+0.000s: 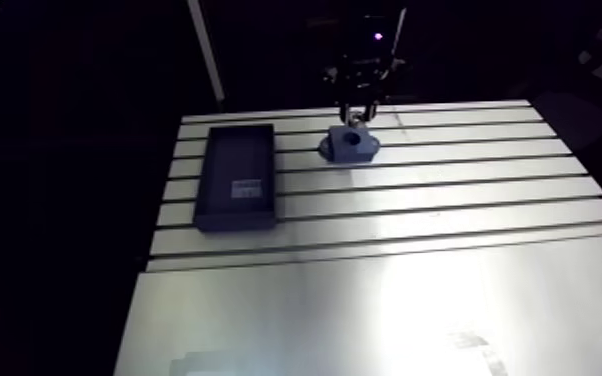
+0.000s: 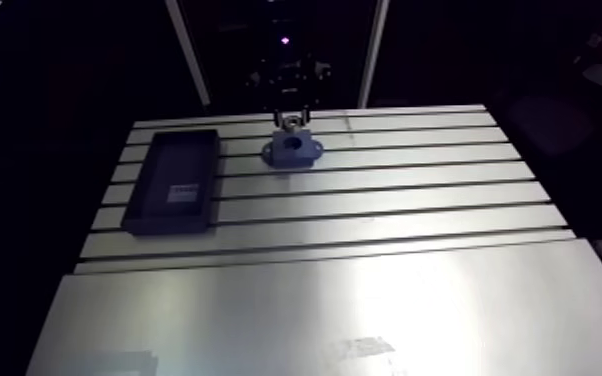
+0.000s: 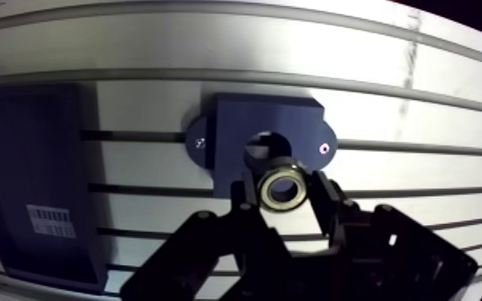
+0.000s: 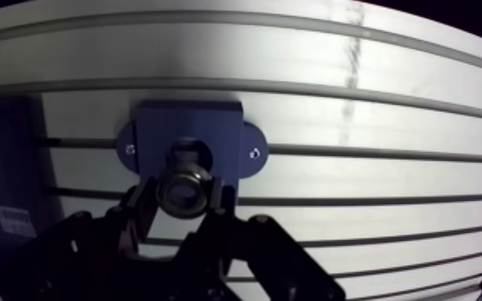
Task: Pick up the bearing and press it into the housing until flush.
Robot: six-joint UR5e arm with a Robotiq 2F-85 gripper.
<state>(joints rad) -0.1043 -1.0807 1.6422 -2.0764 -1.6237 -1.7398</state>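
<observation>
Bearing (image 3: 282, 189) in gripper (image 3: 283, 197) over housing (image 3: 230, 132); grip clear wrist view only.

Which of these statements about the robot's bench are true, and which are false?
1. The jaws are shut on the silver ring-shaped metal bearing. True.
2. The bearing sits flush in the dark blue block housing. False: the jaws hold it, not yet pressed in.
3. The dark rectangular tray lies on the slotted aluminium table, apart from the housing. True.
4. The tray holds a second bearing. False: only a white label shows in it.
</observation>
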